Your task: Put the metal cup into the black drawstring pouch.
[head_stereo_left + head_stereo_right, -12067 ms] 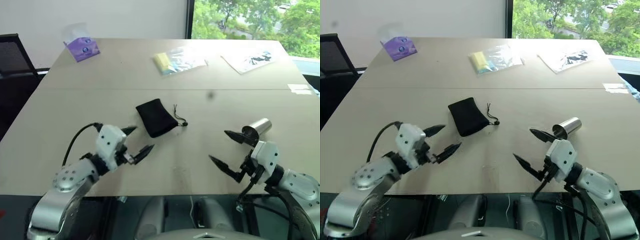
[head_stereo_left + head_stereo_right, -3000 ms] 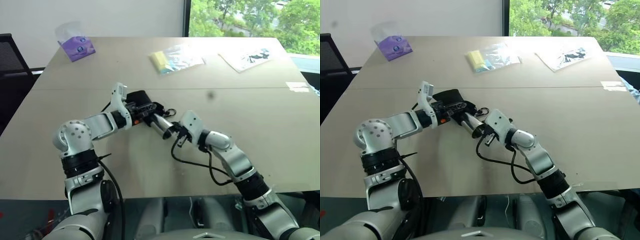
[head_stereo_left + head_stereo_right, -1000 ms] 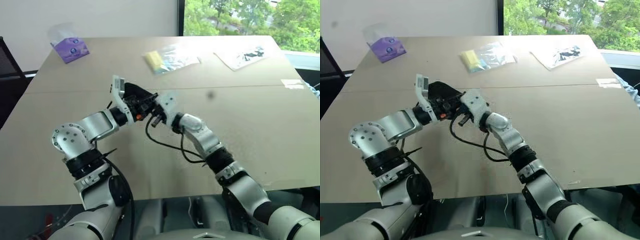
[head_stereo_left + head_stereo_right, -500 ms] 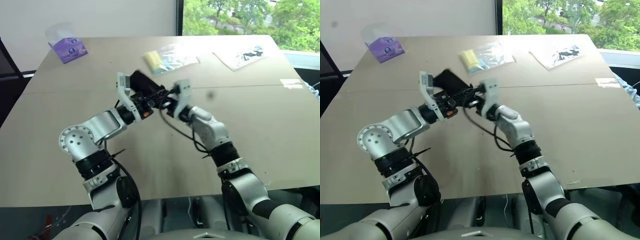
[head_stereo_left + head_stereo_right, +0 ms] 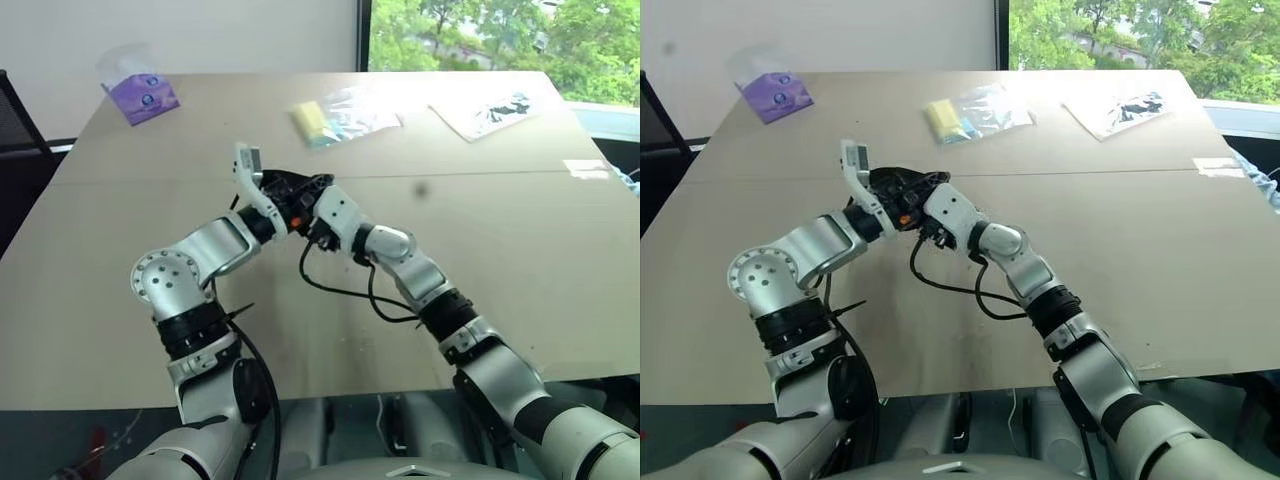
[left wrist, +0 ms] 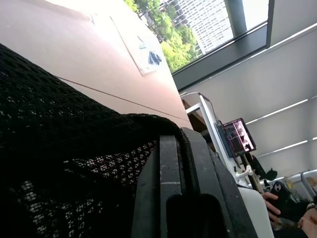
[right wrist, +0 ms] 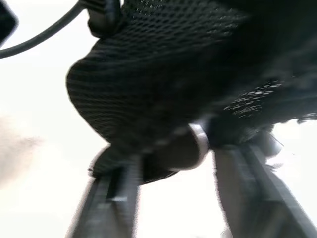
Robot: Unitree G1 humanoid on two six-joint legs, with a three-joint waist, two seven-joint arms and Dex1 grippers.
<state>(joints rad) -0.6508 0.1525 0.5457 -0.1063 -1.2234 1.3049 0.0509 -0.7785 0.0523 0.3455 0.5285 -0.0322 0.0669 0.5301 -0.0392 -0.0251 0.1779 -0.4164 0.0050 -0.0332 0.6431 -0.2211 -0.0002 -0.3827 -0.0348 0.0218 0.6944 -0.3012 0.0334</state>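
Metal cup point(image 7: 181, 148) sits half inside the black drawstring pouch point(image 7: 163, 64), left claw point(image 5: 285, 200) clamped on the pouch, right claw point(image 7: 176, 173) parted.

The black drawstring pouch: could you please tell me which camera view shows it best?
The right wrist view: the black drawstring pouch shows its mesh weave and rounded outline. The left wrist view shows mesh fabric against one finger; both eye views show a small dark bundle between the grippers.

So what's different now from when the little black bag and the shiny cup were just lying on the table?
The left gripper took hold of the black drawstring pouch and lifted it off the table. The right gripper picked up the metal cup and carried it left to the pouch's mouth, where its fingers now stand apart around it. The purple tissue pack and the plastic bags stayed put.
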